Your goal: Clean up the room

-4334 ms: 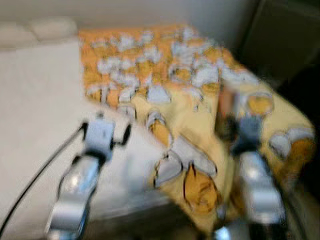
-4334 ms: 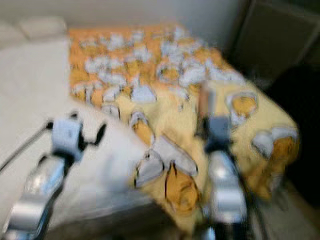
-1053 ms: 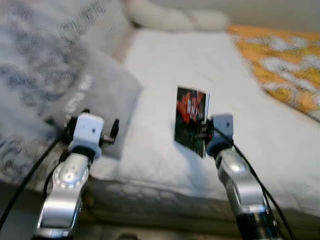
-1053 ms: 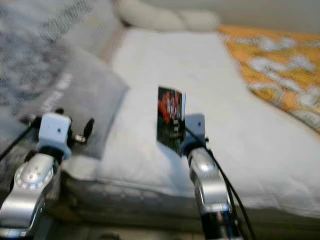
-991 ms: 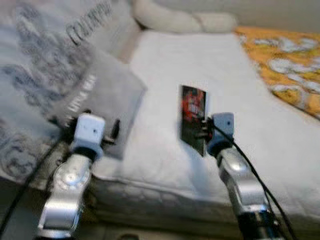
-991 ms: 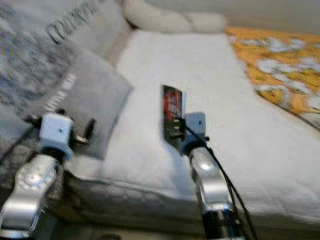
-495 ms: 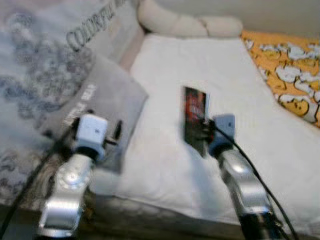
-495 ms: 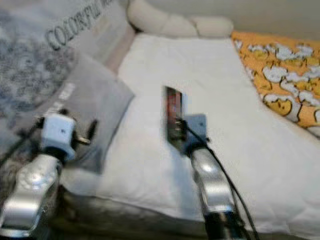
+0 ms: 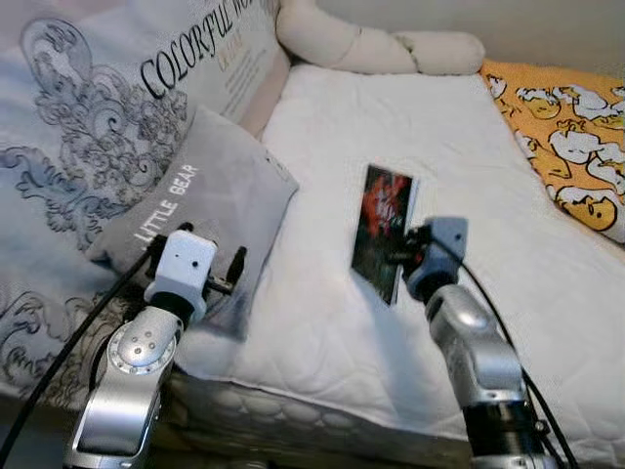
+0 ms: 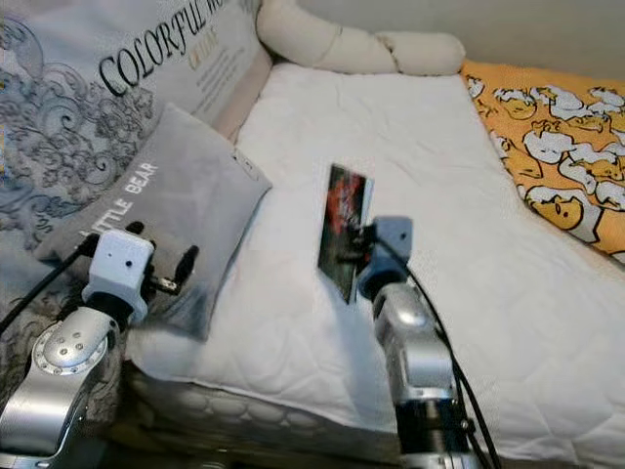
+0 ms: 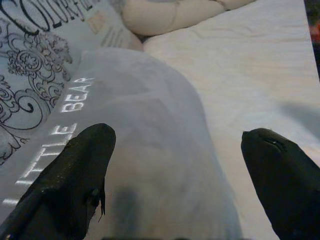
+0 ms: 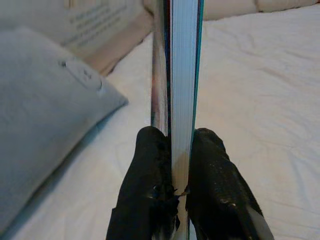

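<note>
Bed (image 9: 469,147) w/ white quilted cover, grey pillows (image 9: 210,210) at left, orange printed blanket (image 9: 566,127) at right, pale wall (image 9: 547,29) behind.

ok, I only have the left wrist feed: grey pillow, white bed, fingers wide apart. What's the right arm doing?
Observer: The right gripper is shut on a book, held upright above the bed.
Operator: Gripped where?
Observer: By its side edge, one finger on each cover, page edges facing the wrist camera.
Operator: Anything else on the bed?
Observer: An orange patterned blanket on the robot's right side, and a cream bolster at the far end.
Operator: And my left gripper?
Observer: The left gripper hovers open over the near corner of the grey pillow.
</note>
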`<state>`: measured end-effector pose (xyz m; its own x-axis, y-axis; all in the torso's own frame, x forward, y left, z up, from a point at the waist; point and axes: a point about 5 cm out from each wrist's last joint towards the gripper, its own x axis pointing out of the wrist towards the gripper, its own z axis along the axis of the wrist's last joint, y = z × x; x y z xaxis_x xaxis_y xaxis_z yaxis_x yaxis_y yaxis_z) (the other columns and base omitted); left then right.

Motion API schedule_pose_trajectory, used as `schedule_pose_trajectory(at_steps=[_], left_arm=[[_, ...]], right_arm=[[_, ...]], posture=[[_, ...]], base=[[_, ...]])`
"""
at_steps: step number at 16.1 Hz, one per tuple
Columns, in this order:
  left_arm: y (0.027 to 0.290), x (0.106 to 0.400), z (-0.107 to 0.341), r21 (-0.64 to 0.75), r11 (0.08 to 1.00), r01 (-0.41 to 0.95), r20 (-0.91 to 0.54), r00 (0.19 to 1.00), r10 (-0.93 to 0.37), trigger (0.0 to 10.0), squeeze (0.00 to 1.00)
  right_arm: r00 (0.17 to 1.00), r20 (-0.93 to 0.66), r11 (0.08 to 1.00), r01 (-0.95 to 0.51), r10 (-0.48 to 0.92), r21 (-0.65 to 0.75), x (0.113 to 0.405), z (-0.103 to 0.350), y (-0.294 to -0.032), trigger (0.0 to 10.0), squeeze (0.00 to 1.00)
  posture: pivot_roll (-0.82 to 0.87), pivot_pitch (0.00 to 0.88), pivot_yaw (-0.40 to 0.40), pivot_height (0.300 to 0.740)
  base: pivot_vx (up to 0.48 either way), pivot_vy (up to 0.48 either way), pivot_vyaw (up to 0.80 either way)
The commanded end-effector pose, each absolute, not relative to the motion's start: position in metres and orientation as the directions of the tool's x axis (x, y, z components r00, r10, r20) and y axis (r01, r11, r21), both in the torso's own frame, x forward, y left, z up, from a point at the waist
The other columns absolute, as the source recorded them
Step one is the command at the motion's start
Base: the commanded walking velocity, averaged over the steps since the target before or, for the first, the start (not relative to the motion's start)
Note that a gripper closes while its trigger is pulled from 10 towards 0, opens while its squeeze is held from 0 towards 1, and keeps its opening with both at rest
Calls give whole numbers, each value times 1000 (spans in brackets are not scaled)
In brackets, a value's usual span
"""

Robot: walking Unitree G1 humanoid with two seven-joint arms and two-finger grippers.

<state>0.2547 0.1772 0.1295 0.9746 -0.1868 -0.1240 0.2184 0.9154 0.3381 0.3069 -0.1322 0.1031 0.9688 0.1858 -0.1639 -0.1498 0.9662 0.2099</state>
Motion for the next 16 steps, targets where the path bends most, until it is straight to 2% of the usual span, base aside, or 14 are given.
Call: schedule_pose_trajectory(at_steps=[1,4,6,8,10,13,16], left_arm=[[176,253,131,337,907,251,-136,967,-217,10000,780],[182,254,130,359,864,354,-213,932,-293,10000,780],[185,249,126,361,809,463,-302,879,-369,10000,784],[190,242,124,332,790,516,-357,844,-401,10000,784],[193,235,123,309,770,558,-404,810,-425,10000,784],[200,224,120,283,749,599,-474,766,-434,10000,784],[199,214,118,239,721,650,-524,712,-468,10000,788]], right_arm=[[965,-157,947,-163,212,277,315,109,-130,10000,0],[904,-264,871,-191,335,453,343,101,-111,10000,0],[845,-335,837,-213,416,503,354,98,-98,10000,0],[793,-408,827,-202,453,524,358,90,-91,10000,0],[752,-439,775,-150,493,614,359,86,-86,10000,0],[736,-516,807,-68,438,587,358,76,-91,10000,0],[712,-559,857,-117,425,502,359,75,-93,10000,0]], posture=[[181,0,8,740],[191,0,16,740],[199,0,19,740],[204,0,19,740],[224,0,15,740],[247,0,7,740],[257,0,12,740]], base=[[0,0,0],[0,0,0],[0,0,0],[0,0,0],[0,0,0],[0,0,0],[0,0,0]])
